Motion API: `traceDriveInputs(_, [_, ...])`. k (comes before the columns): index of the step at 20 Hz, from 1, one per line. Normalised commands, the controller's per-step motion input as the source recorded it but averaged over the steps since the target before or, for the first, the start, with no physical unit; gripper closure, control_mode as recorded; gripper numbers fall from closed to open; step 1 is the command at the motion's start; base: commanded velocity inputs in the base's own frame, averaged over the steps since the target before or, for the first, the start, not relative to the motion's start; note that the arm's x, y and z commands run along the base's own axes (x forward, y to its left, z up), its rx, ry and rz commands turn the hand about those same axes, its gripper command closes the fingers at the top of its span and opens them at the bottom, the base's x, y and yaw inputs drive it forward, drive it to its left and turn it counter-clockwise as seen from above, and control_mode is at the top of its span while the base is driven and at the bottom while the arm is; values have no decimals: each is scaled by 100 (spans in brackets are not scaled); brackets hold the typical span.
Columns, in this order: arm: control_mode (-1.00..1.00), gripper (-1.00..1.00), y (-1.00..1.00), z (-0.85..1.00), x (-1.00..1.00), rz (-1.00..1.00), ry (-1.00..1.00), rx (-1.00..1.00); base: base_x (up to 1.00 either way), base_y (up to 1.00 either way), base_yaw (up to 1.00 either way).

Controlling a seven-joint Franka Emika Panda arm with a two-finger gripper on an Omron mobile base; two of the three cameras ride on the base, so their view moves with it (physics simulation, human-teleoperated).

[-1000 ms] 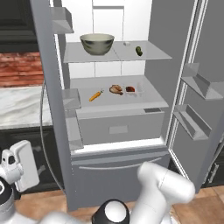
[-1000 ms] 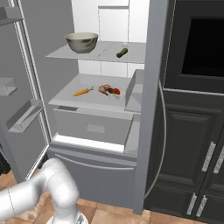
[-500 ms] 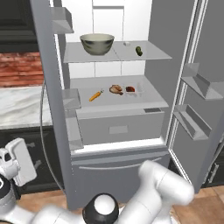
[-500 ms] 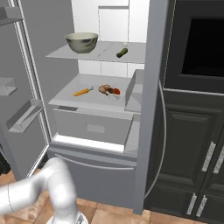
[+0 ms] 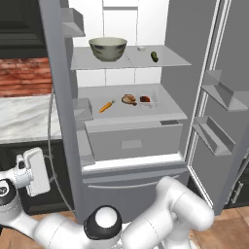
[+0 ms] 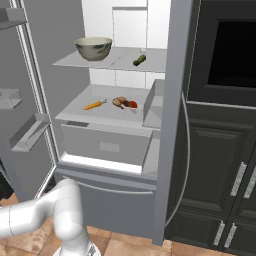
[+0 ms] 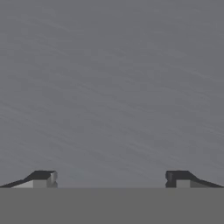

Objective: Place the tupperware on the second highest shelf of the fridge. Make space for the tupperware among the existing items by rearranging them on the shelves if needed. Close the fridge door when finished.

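Gripper (image 7: 109,177): jaws spread wide, nothing held, facing a plain grey surface. Tupperware (image 5: 147,100): on the fridge's (image 5: 121,160) lower wide shelf (image 5: 165,109), just right of meat piece (image 5: 129,99); carrot (image 5: 106,106) further left. Upper shelf: bowl (image 5: 108,48), pickle (image 5: 154,56).

A grey fridge (image 5: 58,97) shows its white interior, pale-grey shelves (image 5: 121,114) carrying a grey-green bowl (image 5: 108,48), a dark-green pickle (image 5: 154,56), an orange carrot (image 5: 106,106), brown meat (image 5: 129,99) and a clear, white-rimmed tupperware (image 5: 147,100) of red-brown food. Beside it stand dark cabinets (image 6: 220,165), a red brick wall (image 5: 24,78) and a white-veined marble desk (image 5: 24,116). The white arm's (image 5: 170,219) dark-tipped claw (image 7: 109,177) faces a streaked grey surface (image 7: 112,87).
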Motion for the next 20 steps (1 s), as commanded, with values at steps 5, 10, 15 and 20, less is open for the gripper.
traceDriveInputs(5, [-100,-100,-99,-32,3,-44,-4,1,0,0,0])
traceDriveInputs(10, [-100,-100,-100,-33,6,-19,-21,8,0,0,0])
traceDriveInputs(15, [-100,-100,-94,-9,4,19,-32,20,0,0,0])
traceDriveInputs(20, [-100,-100,-71,0,0,51,-35,22,0,0,0])
